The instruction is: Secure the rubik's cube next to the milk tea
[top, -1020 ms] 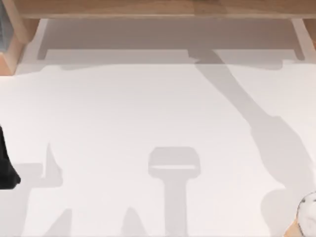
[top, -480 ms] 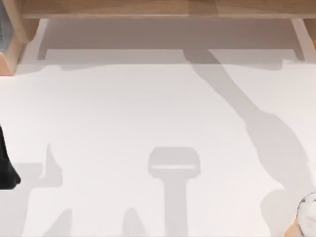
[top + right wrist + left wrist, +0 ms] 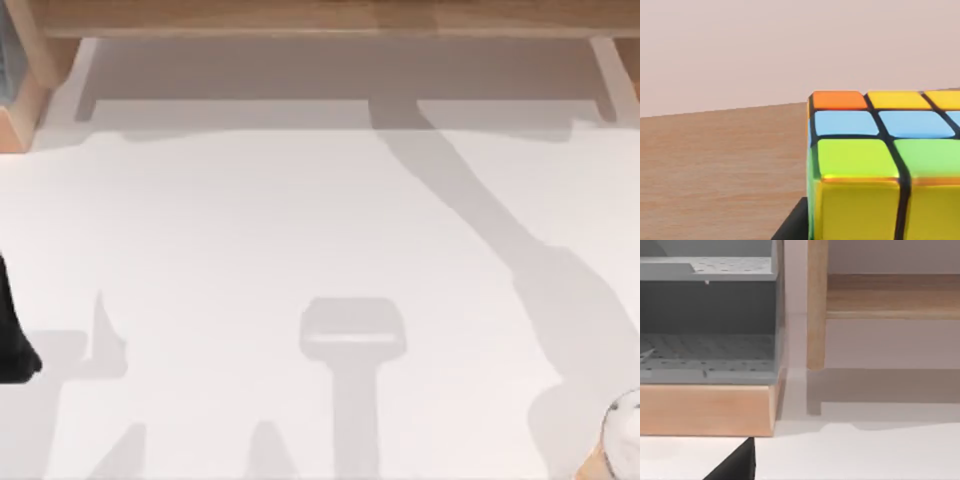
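Since a second ago, only the long arm shadow on the white table (image 3: pixel 250 220) has slid a little; the milk tea (image 3: pixel 625 440), a whitish cup edge at the near right corner, has stayed put. A black piece of the left arm (image 3: pixel 12 340) sits parked at the left edge. Close before the right wrist camera is the rubik's cube (image 3: pixel 880 165), showing yellow, green, blue and orange squares. Whether either claw is apart or together cannot be told. The right arm looks nearer the cup.
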You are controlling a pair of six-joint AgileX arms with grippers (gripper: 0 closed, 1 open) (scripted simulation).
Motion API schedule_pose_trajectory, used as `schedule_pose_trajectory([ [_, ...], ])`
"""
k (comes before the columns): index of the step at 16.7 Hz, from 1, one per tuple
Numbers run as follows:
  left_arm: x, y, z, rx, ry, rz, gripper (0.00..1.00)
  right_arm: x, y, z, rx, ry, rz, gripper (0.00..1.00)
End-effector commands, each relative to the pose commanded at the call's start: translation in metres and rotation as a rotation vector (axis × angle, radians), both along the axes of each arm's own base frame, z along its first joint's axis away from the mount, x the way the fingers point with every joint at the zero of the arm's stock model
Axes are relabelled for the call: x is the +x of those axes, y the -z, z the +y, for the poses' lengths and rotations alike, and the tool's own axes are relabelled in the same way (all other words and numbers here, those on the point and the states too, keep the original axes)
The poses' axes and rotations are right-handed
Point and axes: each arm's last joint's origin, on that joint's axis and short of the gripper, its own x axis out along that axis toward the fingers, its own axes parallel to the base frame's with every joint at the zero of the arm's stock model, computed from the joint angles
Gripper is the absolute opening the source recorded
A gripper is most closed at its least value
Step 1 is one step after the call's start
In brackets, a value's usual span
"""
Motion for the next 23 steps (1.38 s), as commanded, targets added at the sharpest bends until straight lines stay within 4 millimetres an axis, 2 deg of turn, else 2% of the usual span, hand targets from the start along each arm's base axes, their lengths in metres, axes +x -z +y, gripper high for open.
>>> schedule_pose_trajectory([
  [2,0.000,0.000,0.000,0.000,0.000,0.000,1.00,-0.023,0.003,0.010,0.048,-0.073,0.082,0.00],
  [4,0.000,0.000,0.000,0.000,0.000,0.000,1.00,-0.047,0.018,0.022,0.081,-0.149,0.213,0.00],
  [6,0.000,0.000,0.000,0.000,0.000,0.000,1.00,-0.073,0.045,0.034,0.096,-0.213,0.386,0.00],
  [10,0.000,0.000,0.000,0.000,0.000,0.000,1.00,-0.132,0.114,0.047,0.068,-0.266,0.790,0.00],
  [14,0.000,0.000,0.000,0.000,0.000,0.000,1.00,-0.194,0.176,0.039,-0.019,-0.211,1.166,0.00],
  [17,0.000,0.000,0.000,0.000,0.000,0.000,1.00,-0.232,0.209,0.025,-0.097,-0.128,1.374,0.00],
  [20,0.000,0.000,0.000,0.000,0.000,0.000,1.00,-0.255,0.229,0.011,-0.159,-0.048,1.500,0.00],
  [23,0.000,0.000,0.000,0.000,0.000,0.000,1.00,-0.260,0.234,0.007,-0.176,-0.024,1.530,0.00],
])
